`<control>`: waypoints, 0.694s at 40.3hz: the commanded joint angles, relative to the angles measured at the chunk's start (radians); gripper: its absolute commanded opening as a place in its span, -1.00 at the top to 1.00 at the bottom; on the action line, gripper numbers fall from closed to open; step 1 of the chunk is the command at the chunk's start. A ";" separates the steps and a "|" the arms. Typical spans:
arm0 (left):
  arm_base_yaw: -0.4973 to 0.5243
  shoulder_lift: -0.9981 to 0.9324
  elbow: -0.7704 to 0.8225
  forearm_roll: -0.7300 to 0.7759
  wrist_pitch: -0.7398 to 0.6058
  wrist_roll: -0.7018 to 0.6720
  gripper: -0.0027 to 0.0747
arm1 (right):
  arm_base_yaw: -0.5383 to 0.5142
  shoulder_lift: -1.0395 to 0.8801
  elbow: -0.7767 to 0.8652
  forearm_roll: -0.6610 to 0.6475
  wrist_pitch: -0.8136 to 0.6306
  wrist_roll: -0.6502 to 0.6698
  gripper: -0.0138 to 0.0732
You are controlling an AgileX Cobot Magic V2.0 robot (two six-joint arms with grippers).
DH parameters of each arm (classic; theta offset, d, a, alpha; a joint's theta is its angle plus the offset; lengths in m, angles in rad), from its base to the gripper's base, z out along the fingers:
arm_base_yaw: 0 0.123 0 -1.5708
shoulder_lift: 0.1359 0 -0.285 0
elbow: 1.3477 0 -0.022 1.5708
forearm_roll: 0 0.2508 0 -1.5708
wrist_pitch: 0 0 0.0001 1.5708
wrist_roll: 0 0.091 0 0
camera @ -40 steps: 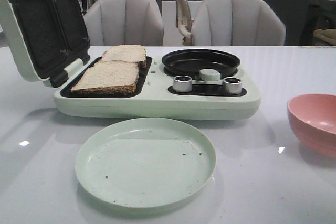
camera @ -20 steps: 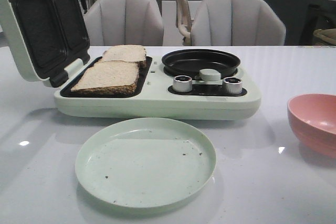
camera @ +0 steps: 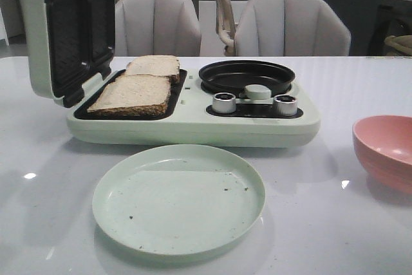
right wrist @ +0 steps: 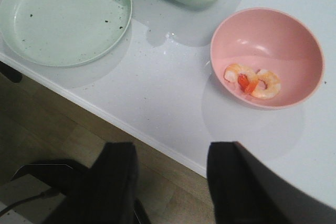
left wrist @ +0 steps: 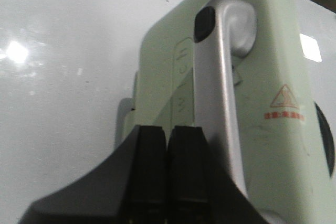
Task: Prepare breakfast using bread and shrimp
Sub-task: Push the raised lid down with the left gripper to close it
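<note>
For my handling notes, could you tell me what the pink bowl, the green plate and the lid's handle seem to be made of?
Bowl: probably matte plastic or melamine, with soft highlights. Plate: likely the same, with an even pale-green sheen. Handle: silvery and satin, either metal or metal-look plastic.

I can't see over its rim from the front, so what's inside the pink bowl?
The right wrist view shows the pink bowl holding the shrimp: a few curled orange-pink pieces lying together at the bottom. Anything beneath them is covered.
</note>
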 commanded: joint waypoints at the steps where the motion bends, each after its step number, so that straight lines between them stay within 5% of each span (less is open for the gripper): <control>1: -0.015 -0.052 -0.042 -0.096 0.041 0.041 0.67 | -0.004 0.002 -0.026 -0.003 -0.058 0.001 -0.31; 13: -0.085 -0.117 -0.029 -0.084 0.248 0.192 0.67 | -0.004 0.002 -0.026 -0.003 -0.058 0.001 -0.31; 28: -0.348 -0.365 0.192 0.001 0.229 0.288 0.67 | -0.004 0.002 -0.026 -0.003 -0.058 0.001 -0.31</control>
